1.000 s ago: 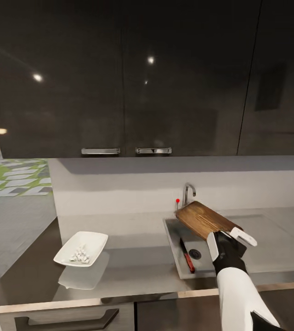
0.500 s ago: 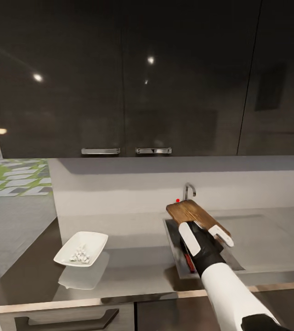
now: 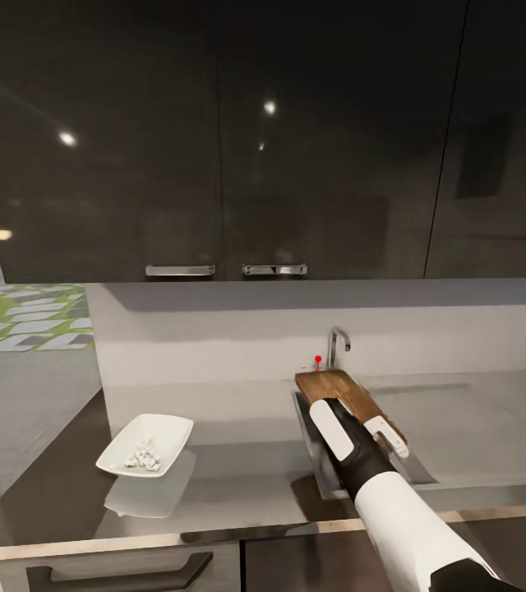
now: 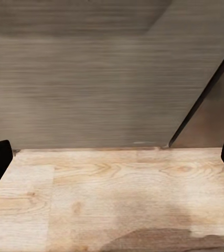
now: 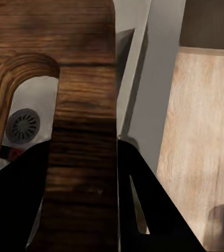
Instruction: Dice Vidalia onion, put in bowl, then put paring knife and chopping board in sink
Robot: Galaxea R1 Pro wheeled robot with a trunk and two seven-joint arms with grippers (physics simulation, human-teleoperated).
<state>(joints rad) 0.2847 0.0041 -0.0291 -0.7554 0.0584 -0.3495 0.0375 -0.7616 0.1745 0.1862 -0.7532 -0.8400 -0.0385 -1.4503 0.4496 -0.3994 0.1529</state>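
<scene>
My right gripper [image 3: 360, 429] is shut on the near end of the dark brown chopping board [image 3: 334, 385], which slants over the steel sink [image 3: 306, 423] below the chrome tap [image 3: 339, 340]. In the right wrist view the board [image 5: 83, 100] runs between my black fingers [image 5: 17, 210], and its slot hole shows the sink's drain [image 5: 21, 126] and a red bit of the paring knife [image 5: 10, 153] below. The white bowl [image 3: 145, 443] holding diced onion [image 3: 142, 455] stands on the countertop [image 3: 230, 481] to the left. My left gripper [image 4: 112, 163] is open over a wooden floor.
Dark glossy wall cabinets [image 3: 214, 140] hang above the counter. The flat steel drainboard [image 3: 477, 427] stretches right of the basin. A red-knobbed lever [image 3: 318, 359] stands beside the tap. A drawer handle [image 3: 119, 573] shows below the counter's front edge.
My right arm has carried the chopping board a little leftward and lower, still over the basin. The board and arm now cover the knife in the head view.
</scene>
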